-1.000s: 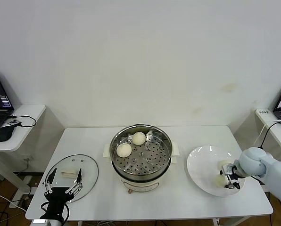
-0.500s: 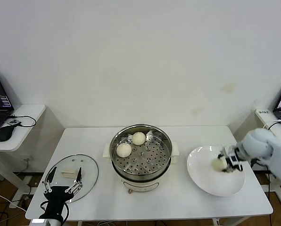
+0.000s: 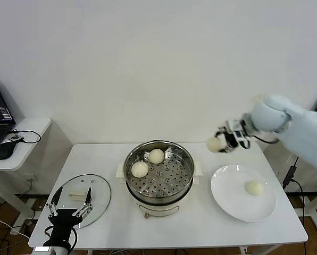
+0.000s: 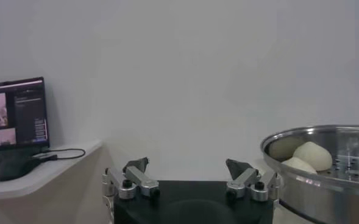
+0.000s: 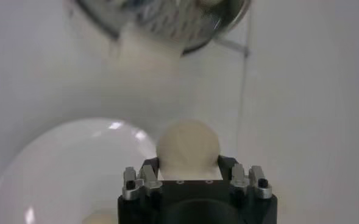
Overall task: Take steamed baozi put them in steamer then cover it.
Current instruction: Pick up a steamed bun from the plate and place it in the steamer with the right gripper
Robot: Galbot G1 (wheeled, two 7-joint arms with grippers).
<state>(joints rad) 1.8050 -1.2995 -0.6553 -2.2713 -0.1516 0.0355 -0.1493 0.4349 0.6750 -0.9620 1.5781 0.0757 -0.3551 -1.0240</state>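
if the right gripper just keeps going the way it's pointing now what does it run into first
Probably the steamer: the right gripper, shut on a baozi, points across bare table toward it. Height over the rim is unclear.

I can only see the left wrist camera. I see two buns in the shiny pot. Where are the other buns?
Observer: One baozi is in the air, gripped by the right gripper between the plate and the steamer.
Operator: And the last one?
Observer: It sits alone on the white plate, a bun near the robot's right.
Operator: Where's the lid?
Observer: The glass cover lies flat on the table, with the open left gripper held well above the table.
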